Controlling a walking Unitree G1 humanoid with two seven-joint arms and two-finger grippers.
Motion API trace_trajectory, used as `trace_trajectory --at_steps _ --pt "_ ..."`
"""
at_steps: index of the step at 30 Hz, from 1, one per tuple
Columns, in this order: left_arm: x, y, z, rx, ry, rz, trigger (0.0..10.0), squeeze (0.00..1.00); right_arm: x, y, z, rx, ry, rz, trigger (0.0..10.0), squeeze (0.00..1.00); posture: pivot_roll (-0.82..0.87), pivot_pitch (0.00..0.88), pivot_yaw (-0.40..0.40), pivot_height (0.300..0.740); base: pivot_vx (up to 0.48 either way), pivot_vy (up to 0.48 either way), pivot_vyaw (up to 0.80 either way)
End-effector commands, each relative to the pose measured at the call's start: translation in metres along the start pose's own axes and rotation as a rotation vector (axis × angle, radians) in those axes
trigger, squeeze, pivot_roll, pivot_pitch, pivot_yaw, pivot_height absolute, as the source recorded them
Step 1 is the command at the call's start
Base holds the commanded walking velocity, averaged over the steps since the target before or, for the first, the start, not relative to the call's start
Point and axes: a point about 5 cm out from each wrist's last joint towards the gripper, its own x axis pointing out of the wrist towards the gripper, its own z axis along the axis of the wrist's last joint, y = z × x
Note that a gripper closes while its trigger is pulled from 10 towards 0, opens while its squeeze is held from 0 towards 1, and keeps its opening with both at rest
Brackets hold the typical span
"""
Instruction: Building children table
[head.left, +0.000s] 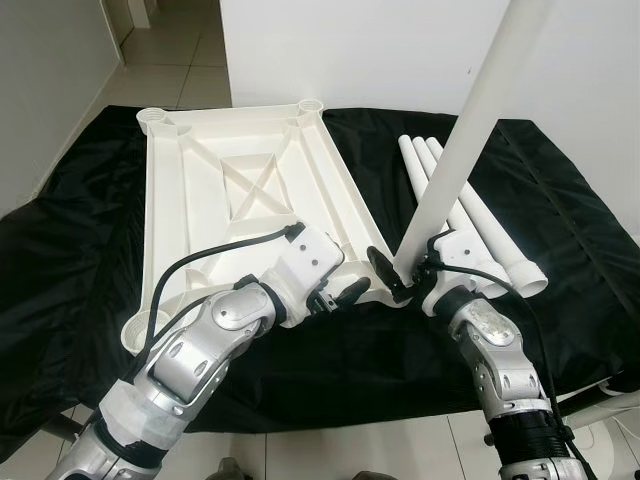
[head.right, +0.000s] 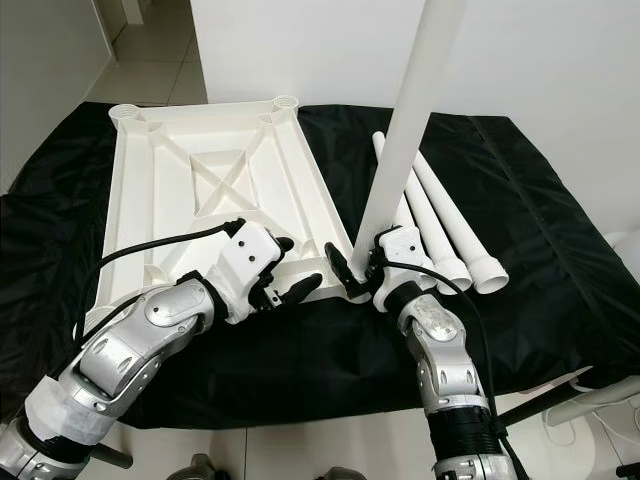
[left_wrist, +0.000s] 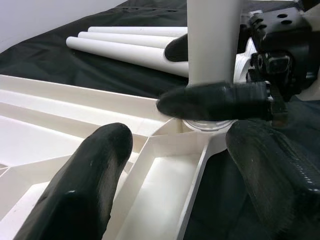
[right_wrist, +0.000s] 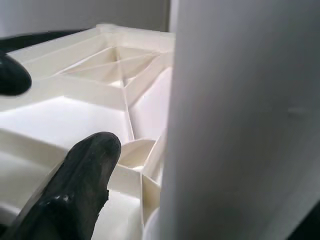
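A black cloth (head.left: 60, 250) covers the work surface, beside a white wall. The white ribbed plastic tabletop (head.left: 240, 190) lies underside up on it. The right gripper's fingers are open around the long white plastic leg (head.left: 470, 130), upright at the near corner socket (left_wrist: 205, 125). The left gripper (head.left: 340, 293), fingers spread, straddles the tabletop edge. 3 spare white legs (head.left: 470, 215) lie alongside. Risk: the leg leans slightly; off-axis pressure may jam it or shift the tabletop.
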Motion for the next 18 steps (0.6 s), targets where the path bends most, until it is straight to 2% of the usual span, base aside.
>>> trace_trajectory --at_steps 1,3,4,5,16,17,18 --pt "0.001 -0.003 -0.001 0.016 0.009 -0.078 10.0 0.0 0.002 -0.001 -0.003 -0.016 0.016 0.056 9.6 0.0 -0.07 0.002 -0.008 0.74 0.0 0.0 0.0" --pt "0.001 -0.003 -0.001 0.016 0.009 -0.078 10.0 0.0 0.002 -0.001 -0.003 -0.016 0.016 0.056 9.6 0.0 -0.07 0.002 -0.008 0.74 0.0 0.0 0.0" --pt "0.001 -0.003 -0.001 0.018 0.008 -0.079 10.0 0.0 0.004 -0.003 -0.005 -0.026 0.027 0.082 4.0 0.0 -0.07 0.0 -0.006 0.74 0.0 0.0 0.0" --pt "0.002 -0.002 0.0 0.02 0.007 -0.079 10.0 0.0 0.005 -0.005 -0.007 -0.033 0.037 0.096 0.0 0.0 -0.07 0.0 -0.006 0.74 0.0 0.0 0.0" --pt "0.002 -0.001 0.001 0.028 0.003 -0.081 10.0 0.0 0.002 -0.016 -0.011 -0.033 0.062 0.128 0.0 0.0 -0.07 0.001 -0.007 0.74 0.0 0.0 0.0" --pt "0.002 -0.001 0.002 0.028 0.003 -0.082 10.0 0.0 0.001 -0.016 -0.012 -0.031 0.063 0.125 6.9 0.0 -0.07 0.002 -0.006 0.74 0.0 0.0 0.0" --pt "0.002 -0.001 0.002 0.028 0.003 -0.082 10.0 0.0 0.001 -0.016 -0.012 -0.031 0.063 0.125 6.9 0.0 -0.07 0.002 -0.006 0.74 0.0 0.0 0.0"
